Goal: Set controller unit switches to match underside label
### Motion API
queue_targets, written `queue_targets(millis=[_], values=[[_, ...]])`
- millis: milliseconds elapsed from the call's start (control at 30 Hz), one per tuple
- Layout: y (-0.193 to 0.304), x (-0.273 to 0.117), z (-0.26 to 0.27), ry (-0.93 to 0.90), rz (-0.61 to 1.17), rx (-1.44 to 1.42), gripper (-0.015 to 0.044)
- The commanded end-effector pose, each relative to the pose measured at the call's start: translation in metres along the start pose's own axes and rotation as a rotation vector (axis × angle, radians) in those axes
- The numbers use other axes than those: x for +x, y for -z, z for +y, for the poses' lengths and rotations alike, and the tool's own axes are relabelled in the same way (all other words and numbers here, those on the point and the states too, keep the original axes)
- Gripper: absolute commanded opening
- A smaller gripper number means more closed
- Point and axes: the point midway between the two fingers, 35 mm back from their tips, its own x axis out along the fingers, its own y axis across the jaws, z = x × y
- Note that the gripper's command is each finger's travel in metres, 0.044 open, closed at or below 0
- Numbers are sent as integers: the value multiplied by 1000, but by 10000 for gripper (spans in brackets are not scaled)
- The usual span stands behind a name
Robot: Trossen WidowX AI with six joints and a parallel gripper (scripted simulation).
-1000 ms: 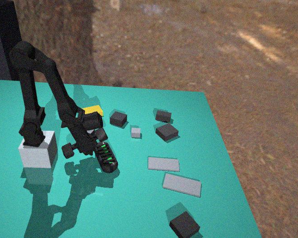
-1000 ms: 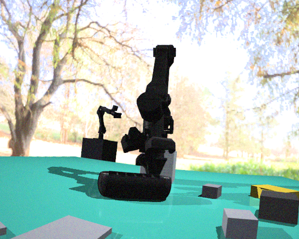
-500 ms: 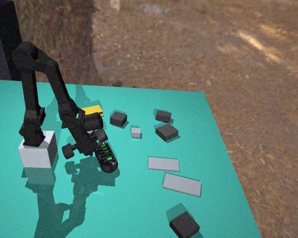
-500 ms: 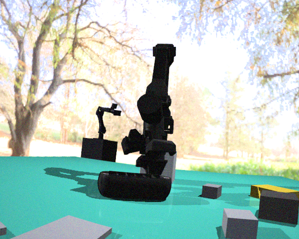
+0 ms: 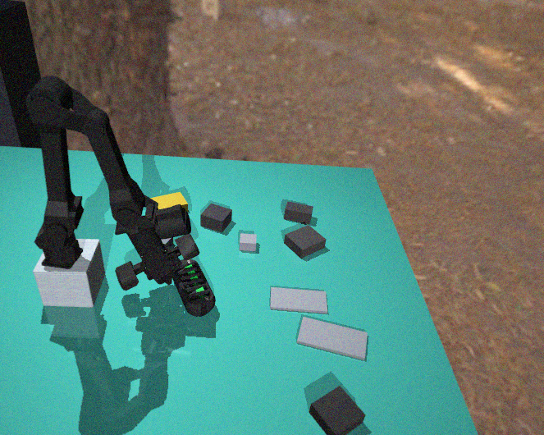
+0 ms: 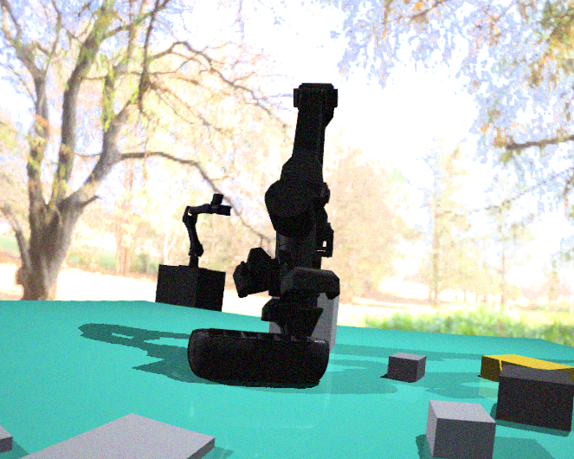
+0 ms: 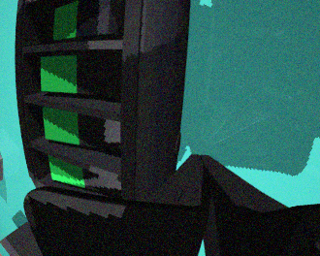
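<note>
The dark grey controller unit sits flat on its base on the bench, its switch side up. Several rockers show green ends, four of them in the wrist view; exact tilts are hard to read. The underside label is hidden. My gripper is shut and empty. Its tips are low at the unit's end nearer the arm, just over or against the top there; contact cannot be told. In the wrist view a finger covers that end of the unit, including any marking there.
A yellow block, dark blocks and a small light block stand around. Two flat light plates lie beyond the unit from the arm. A grey block stands close by the gripper.
</note>
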Motion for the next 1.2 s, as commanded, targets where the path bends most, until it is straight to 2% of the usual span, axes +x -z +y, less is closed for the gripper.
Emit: queue_targets(millis=[0,1167], values=[[0,1,1,6,1,5,0],[1,5,14,5,1,5,0]])
